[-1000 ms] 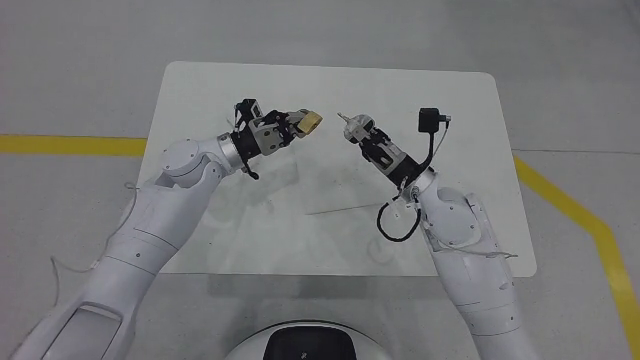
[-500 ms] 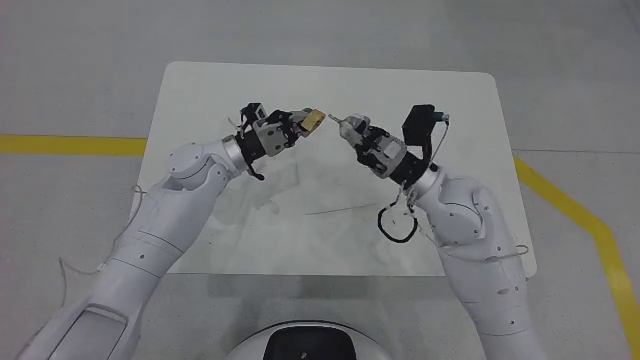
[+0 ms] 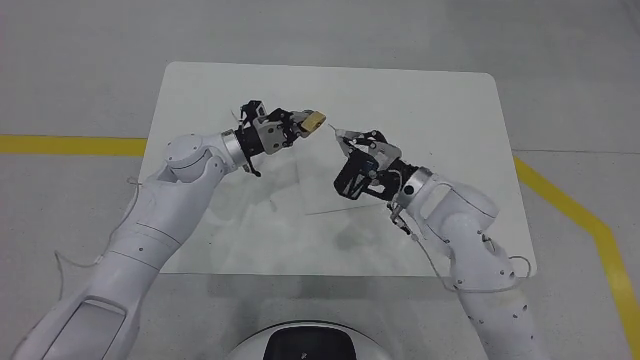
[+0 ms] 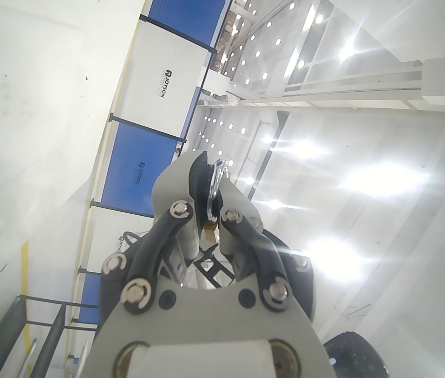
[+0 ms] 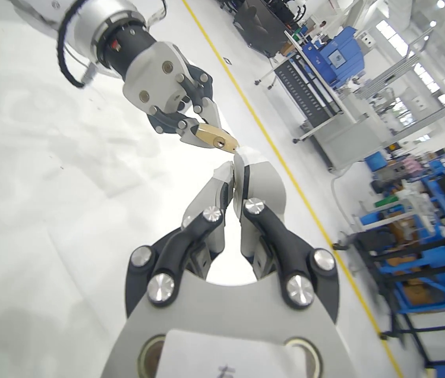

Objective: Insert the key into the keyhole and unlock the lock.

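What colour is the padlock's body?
Brass-gold; the padlock shows best in the right wrist view.

- Left gripper [image 3: 298, 124], raised over the middle of the table [image 3: 450, 100], clamps the lock [image 3: 313, 120].
- Right gripper [image 3: 343, 137], also over the table's middle, pinches the key [image 3: 332, 130], facing the left gripper.

The lock [image 5: 216, 141] has a brass-coloured metal body with a smooth, softly shining face, and its shackle [image 4: 216, 182] is bright, polished silvery metal. The key [image 3: 331, 129] looks like thin pale metal (too small to judge its finish). The fingers [image 5: 261, 182] of the right gripper [image 5: 235, 163] are smooth, matt, light grey, plastic-looking shells. They are joined by black semi-gloss links [image 5: 273, 234] with 6 polished metal pin heads [image 5: 161, 284]. The left gripper [image 5: 202, 127] has the same finish. The tabletop [image 3: 440, 100] is white, smooth and mostly matt.
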Available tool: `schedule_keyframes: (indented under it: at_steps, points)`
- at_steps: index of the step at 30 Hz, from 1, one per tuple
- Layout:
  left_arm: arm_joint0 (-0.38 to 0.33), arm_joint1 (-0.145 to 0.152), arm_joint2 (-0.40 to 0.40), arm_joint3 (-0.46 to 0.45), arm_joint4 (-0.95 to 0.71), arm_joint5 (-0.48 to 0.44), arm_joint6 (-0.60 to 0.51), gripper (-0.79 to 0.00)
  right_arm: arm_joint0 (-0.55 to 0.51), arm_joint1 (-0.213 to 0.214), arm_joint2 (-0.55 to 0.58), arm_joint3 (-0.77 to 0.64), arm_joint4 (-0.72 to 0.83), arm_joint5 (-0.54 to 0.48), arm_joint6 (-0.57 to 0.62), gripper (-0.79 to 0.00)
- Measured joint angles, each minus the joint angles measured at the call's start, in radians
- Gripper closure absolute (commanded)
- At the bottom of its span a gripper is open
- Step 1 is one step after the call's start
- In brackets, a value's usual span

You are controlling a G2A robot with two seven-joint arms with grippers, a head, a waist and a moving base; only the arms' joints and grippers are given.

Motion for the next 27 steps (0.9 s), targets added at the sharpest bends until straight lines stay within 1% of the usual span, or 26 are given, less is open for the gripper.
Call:
schedule_keyframes:
  at_steps: [1,4,8,10,18,23,27]
  points:
    - [-0.001,0.0,-0.001,0.001,0.001,0.007,-0.004,0.0,-0.002,0.003,-0.016,-0.015,-0.079,0.01,0.007,0.0]
    - [-0.003,0.0,-0.004,0.004,0.005,0.018,-0.009,0.0,-0.007,0.008,-0.062,-0.045,-0.238,0.012,0.009,0.0]
    - [-0.004,-0.001,-0.008,0.009,0.004,0.025,-0.012,0.0,-0.003,0.013,-0.103,-0.064,-0.361,-0.012,0.01,0.0]
    - [-0.004,-0.001,-0.009,0.012,0.004,0.031,-0.013,0.0,0.0,0.013,-0.121,-0.067,-0.404,-0.014,0.012,0.0]
    - [-0.009,0.001,-0.004,0.014,0.043,0.066,-0.027,0.0,0.016,0.015,-0.154,-0.07,-0.489,-0.033,0.028,0.0]
    - [-0.011,0.002,-0.001,-0.001,0.068,0.081,-0.025,0.0,0.012,0.019,-0.18,-0.069,-0.606,-0.04,0.059,0.0]
    - [-0.01,0.001,0.001,-0.011,0.077,0.089,-0.021,0.0,0.011,0.02,-0.185,-0.069,-0.635,-0.048,0.052,0.0]
